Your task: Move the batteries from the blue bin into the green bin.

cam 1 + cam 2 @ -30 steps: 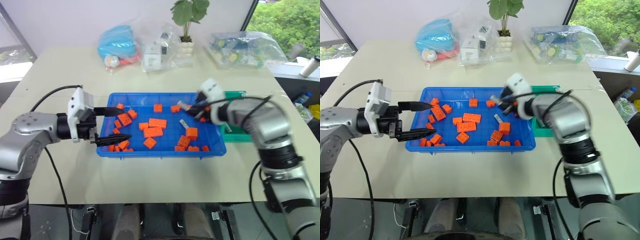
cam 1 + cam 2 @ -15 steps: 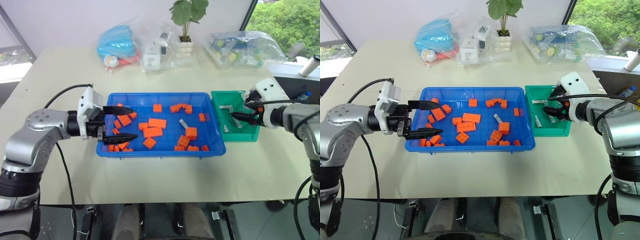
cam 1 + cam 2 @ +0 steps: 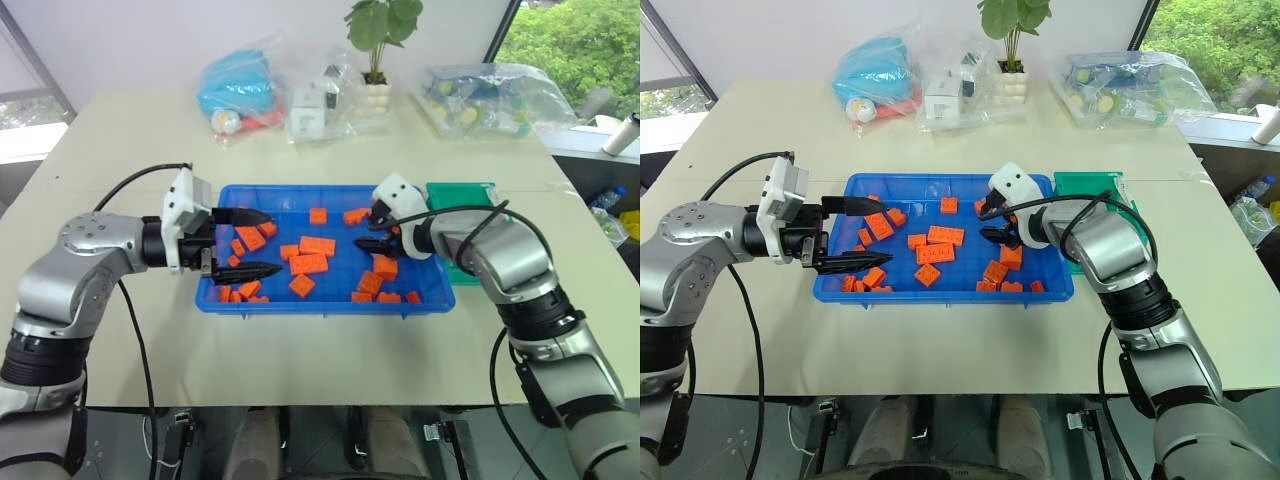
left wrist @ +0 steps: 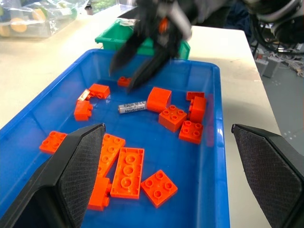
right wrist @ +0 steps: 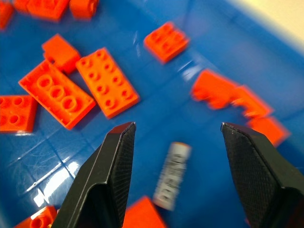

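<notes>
On the cream table point(image 3: 300, 360) I see my right gripper point(image 5: 176, 142), fingers spread and empty, hanging right over one battery point(image 5: 172, 175) in the blue bin point(image 3: 325, 302), its length running the way the fingers point, with my open left gripper point(image 3: 255, 243) farther away.

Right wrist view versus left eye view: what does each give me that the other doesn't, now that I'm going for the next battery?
Right wrist view: a battery lying on the blue floor between the open right end effector's fingers, with nothing gripped.
Left eye view: the green bin to the right of the blue bin, the left end effector open over the bin's left end, and bags and a plant at the table's far edge.
Both: the right end effector over the blue bin, and orange bricks.
</notes>
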Available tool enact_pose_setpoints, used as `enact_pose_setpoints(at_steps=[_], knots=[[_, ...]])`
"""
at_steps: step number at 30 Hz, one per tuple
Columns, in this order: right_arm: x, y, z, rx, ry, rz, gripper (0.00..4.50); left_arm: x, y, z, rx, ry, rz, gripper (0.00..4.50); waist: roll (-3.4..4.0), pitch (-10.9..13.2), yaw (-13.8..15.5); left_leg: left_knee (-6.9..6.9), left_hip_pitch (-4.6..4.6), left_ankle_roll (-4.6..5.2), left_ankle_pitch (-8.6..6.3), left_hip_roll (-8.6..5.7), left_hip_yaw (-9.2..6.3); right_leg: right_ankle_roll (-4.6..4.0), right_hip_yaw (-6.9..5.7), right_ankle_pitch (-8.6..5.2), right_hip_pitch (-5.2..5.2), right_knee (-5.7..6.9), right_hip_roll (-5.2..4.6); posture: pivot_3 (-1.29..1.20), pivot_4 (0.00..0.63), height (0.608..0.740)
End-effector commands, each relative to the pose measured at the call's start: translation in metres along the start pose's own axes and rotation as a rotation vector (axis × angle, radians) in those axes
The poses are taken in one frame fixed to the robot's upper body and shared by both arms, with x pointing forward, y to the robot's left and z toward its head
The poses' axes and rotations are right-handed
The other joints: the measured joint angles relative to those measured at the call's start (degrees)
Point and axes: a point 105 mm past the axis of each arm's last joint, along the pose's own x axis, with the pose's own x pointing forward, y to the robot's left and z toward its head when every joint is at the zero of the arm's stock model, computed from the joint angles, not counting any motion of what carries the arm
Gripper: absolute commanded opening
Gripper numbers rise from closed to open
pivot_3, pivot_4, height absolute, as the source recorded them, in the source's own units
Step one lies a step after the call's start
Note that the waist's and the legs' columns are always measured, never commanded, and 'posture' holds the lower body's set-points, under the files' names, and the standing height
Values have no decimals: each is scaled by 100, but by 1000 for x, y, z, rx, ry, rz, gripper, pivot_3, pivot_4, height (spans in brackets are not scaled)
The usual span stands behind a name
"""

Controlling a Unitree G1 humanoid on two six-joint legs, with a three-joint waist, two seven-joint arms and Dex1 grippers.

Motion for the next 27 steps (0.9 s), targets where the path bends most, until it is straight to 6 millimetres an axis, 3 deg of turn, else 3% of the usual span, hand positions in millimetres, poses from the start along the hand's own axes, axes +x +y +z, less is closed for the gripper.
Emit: enact_pose_setpoints(at_steps=[1,7,10,14,17,22,24,27], knots=[[8,-2,3,-33,6,-22,2919,-4,0,12,46,-19,29,4500,0,0,-18,0,1,0,0,0,0,0,0,0,1,0,1,0,150,736],[20,0,-7,-30,40,-5,2919,-6,-2,13,44,-22,50,4500,0,0,-46,-9,7,0,0,3,-1,3,0,1,-2,6,5,0,150,736],[23,5,-9,-34,42,19,2114,-8,-1,14,44,-23,58,4500,0,0,-45,-9,7,0,0,4,-1,3,0,2,-2,7,6,0,150,736],[25,8,-8,-31,32,27,204,-8,0,15,44,-22,59,4500,0,0,-39,-8,7,0,0,4,-1,3,0,2,-2,7,6,0,150,736],[19,5,3,2,-17,21,76,-6,-1,15,45,-23,49,4500,0,0,-31,-6,7,0,0,4,-1,3,0,2,-1,7,5,0,150,736],[-35,-39,43,97,-216,-110,76,-1,0,13,38,-28,29,4500,1,1,-20,-7,6,-1,0,4,-1,3,-1,2,-1,7,5,0,150,736],[-63,-59,46,151,-251,-176,76,0,1,12,34,-29,22,4500,1,1,4,-6,4,-1,0,3,-1,3,-1,2,-1,6,4,0,150,736],[-99,-88,32,187,-233,-311,76,1,2,9,27,-29,14,4500,0,0,36,-8,7,0,0,2,-1,3,-2,2,2,1,3,0,150,736]])
